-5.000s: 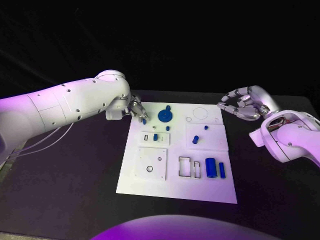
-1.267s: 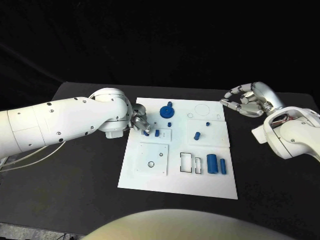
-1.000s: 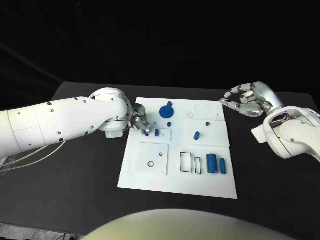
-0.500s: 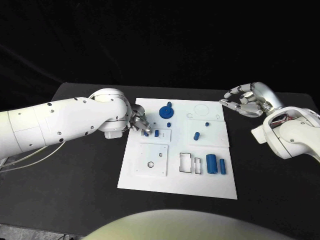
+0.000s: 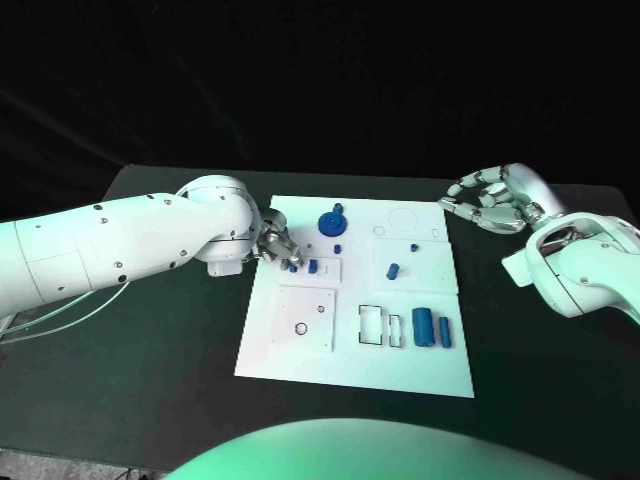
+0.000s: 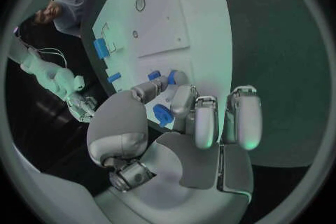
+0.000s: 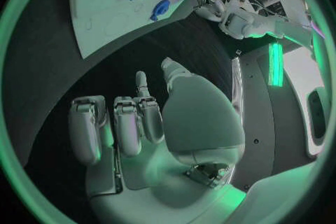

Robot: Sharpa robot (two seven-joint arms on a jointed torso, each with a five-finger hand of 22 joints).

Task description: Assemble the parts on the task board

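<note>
Left robot hand (image 5: 276, 243) sits at the white board's (image 5: 352, 360) left edge, pinching a small blue peg (image 5: 291, 266) in its fingertips. Right robot hand (image 5: 490, 203) hovers beyond the board's far right corner, fingers curled, grasping nothing.

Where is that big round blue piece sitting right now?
In the head view the round blue piece lies near the task board's far edge, left of its middle, just beyond the left hand.

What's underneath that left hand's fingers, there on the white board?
Under the left hand, its fingers pinch a small blue part over the task board, beside another blue part. The board directly beneath the fingertips is covered.
</note>
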